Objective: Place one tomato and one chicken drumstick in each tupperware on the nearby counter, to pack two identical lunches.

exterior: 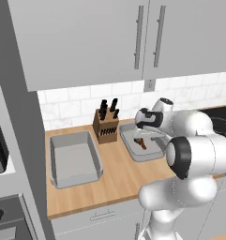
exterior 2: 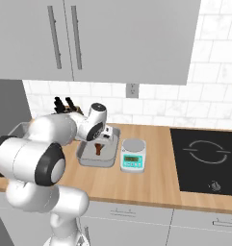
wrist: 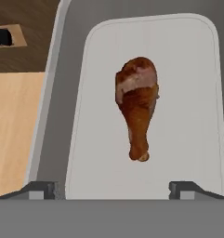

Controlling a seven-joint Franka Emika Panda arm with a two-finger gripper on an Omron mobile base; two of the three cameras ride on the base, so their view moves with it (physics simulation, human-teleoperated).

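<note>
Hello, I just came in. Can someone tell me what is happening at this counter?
A white robot arm is packing lunches. Its gripper is open above the right container, and a chicken drumstick lies on that container's floor, apart from the fingers. The left container, on the other side of the knife block, looks empty. I see no tomato in either one. A kitchen scale stands nearby.

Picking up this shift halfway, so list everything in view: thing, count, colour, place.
tupperware: 2, pale grey, on counter; one left of knife block, other right of it
chicken drumstick: 1, brown, lying in right tupperware
knife block: 1, brown, black handles, by backsplash
kitchen scale: 1, white and teal, right of drumstick's tupperware
cooktop: 1, black, counter's right end
counter: 1, tan wood
pincer: 1, open, above the drumstick
</note>
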